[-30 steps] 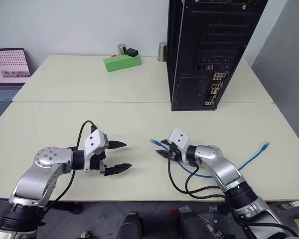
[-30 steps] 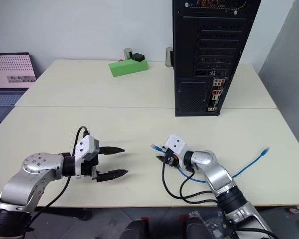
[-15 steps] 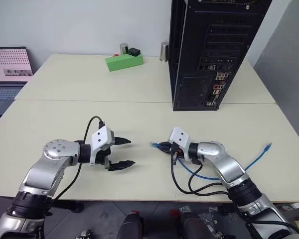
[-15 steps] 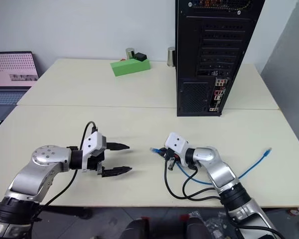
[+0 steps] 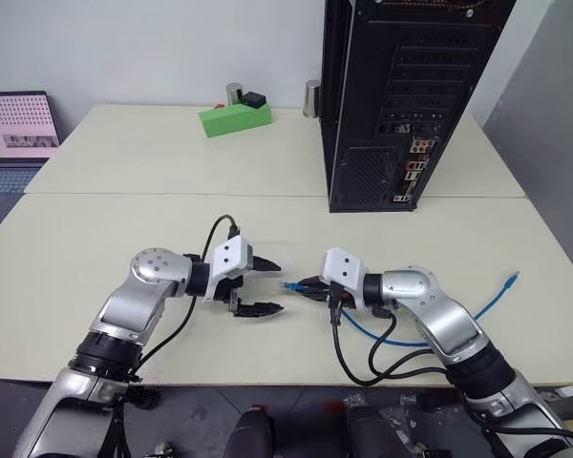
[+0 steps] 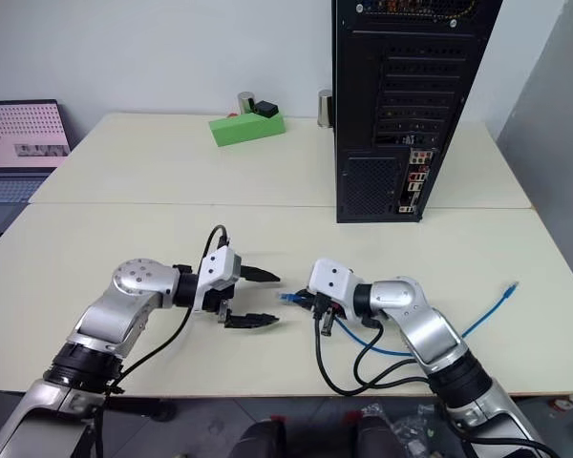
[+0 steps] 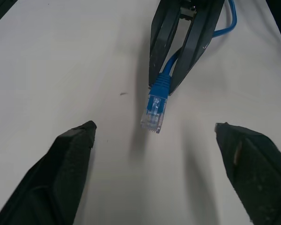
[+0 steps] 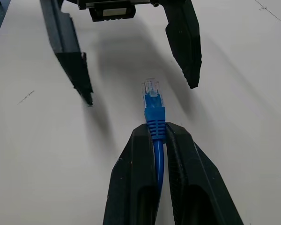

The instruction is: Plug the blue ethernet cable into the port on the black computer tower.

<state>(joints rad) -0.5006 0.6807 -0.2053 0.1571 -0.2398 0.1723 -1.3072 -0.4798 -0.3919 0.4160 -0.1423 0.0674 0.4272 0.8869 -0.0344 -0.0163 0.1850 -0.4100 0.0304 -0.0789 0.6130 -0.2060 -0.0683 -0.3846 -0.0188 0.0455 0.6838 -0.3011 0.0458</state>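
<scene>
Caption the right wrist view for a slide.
Right gripper pinches the blue ethernet cable, plug toward the open left gripper.

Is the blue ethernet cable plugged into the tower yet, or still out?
Out. The right gripper is shut on the blue ethernet cable just behind its plug, above the table, far from the black computer tower.

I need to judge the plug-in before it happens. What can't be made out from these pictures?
- The port on the black computer tower: too small in the eye views to pick out among the rear connectors.
- The blue ethernet cable: part hidden between the right gripper fingers.
- The plug's latch: not visible in the wrist views.
- The left gripper: open, whether it is aligned with the plug is unclear.
</scene>
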